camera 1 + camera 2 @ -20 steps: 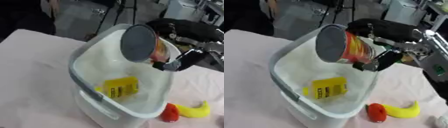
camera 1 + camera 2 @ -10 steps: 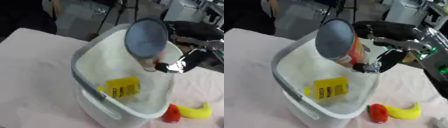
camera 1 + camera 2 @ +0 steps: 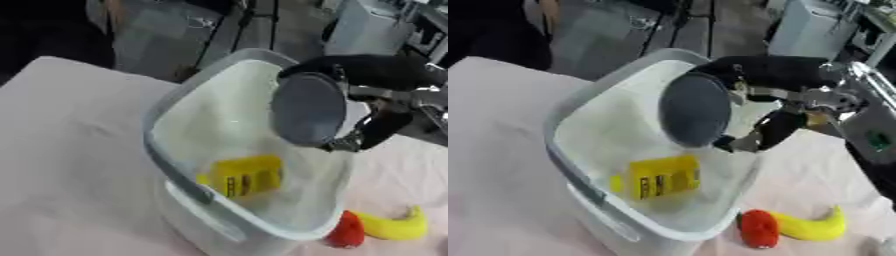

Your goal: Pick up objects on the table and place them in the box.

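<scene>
The robot's right hand holds a can over the open white box, fingers and thumb curled round it, its grey end turned toward the camera. A yellow bottle lies on the box's floor below the can. On the table just beside the box's near right corner sit a red object and a banana, touching each other.
</scene>
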